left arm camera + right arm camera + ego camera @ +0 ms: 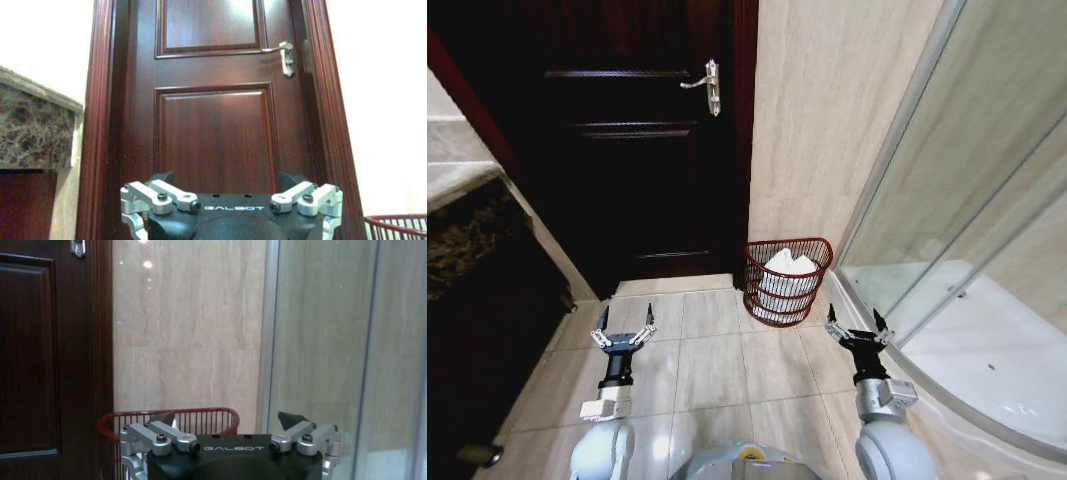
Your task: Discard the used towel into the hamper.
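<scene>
- Hamper point(788, 282): round reddish-brown wire basket, tapering toward its base, stood on the tiled floor point(727, 365) in the corner between the door frame and the glass shower enclosure point(947, 200). Judged a sensible spot, out of the walkway and reachable from the shower side.
- Towel point(789, 266): white cloth lay bundled inside the hamper, heaped up to about rim height. Judged from this that the discarding was essentially done.
- Right gripper point(856, 324): held low over the floor, just beside the hamper on the shower side, not touching it. Fingers spread apart, nothing between them. In the right wrist view the hamper's red rim point(167, 414) sat just beyond the fingertips point(162, 418). Judged to be a release posture, clear of the basket.
- Left gripper point(624, 322): held low over the floor, well apart from the hamper, facing the door. Fingers spread apart, empty. Judged idle; no share in the load.
- Door point(642, 140): dark wood, panelled, closed, with a metal lever handle point(706, 86).
- Counter point(37, 130): dark marbled stone on the robot's left, beside the door frame.
- Wall point(827, 110): beige tile behind the hamper.
</scene>
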